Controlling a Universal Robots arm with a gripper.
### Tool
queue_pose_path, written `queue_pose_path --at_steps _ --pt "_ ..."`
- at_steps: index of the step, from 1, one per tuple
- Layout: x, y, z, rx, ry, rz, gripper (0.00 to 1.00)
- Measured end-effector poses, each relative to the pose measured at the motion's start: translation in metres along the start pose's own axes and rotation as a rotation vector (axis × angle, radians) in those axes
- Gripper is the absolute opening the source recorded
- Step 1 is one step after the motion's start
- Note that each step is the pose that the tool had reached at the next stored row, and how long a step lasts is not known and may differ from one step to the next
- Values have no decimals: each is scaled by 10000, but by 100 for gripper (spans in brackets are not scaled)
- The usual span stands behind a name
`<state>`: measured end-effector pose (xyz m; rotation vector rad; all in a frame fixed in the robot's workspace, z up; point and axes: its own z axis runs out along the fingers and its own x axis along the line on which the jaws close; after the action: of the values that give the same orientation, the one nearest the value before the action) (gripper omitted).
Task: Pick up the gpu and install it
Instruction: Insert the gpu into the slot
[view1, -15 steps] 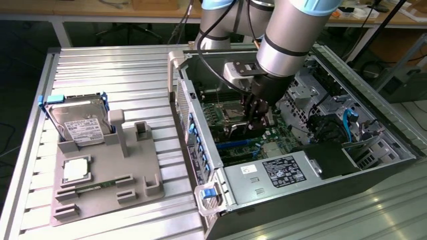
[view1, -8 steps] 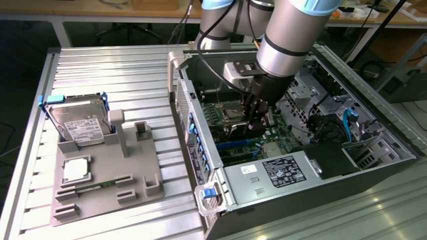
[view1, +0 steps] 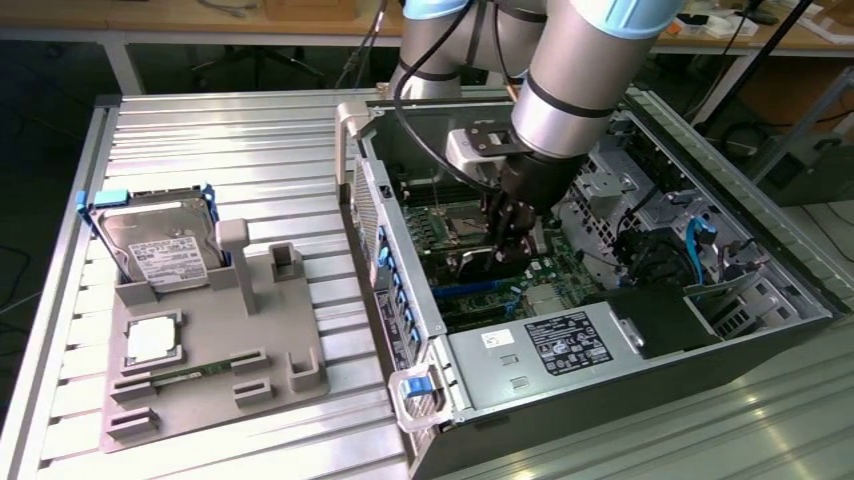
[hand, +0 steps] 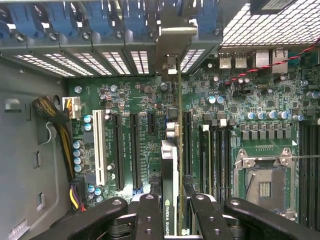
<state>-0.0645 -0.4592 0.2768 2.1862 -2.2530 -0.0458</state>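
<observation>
The gpu (hand: 169, 165) is seen edge-on in the wrist view, a thin dark card with a green label strip and its silver bracket (hand: 172, 42) toward the case's slotted rear wall. My gripper (hand: 172, 212) is shut on it, with black fingers (hand: 149, 210) on either side of the card. The card hangs upright over the green motherboard (hand: 140, 100), lined up along the long black expansion slots. In the exterior view, my gripper (view1: 505, 238) reaches down into the open computer case (view1: 667, 300) and the gpu (view1: 474, 264) shows as a dark piece below it.
On the exterior view's left, a grey fixture (view1: 267, 370) holds a silver hard drive (view1: 158, 245), a processor chip (view1: 151, 338) and a green RAM stick (view1: 187, 376). Inside the case are the power supply (view1: 567, 345), the processor socket (hand: 264, 182) and bundled cables (hand: 55, 117).
</observation>
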Motion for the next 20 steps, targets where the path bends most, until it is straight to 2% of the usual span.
queue_pose_path --at_steps 14,20 --pt "2 6 110 1 -2 2 27" --pt "3 21 129 -1 3 0 27"
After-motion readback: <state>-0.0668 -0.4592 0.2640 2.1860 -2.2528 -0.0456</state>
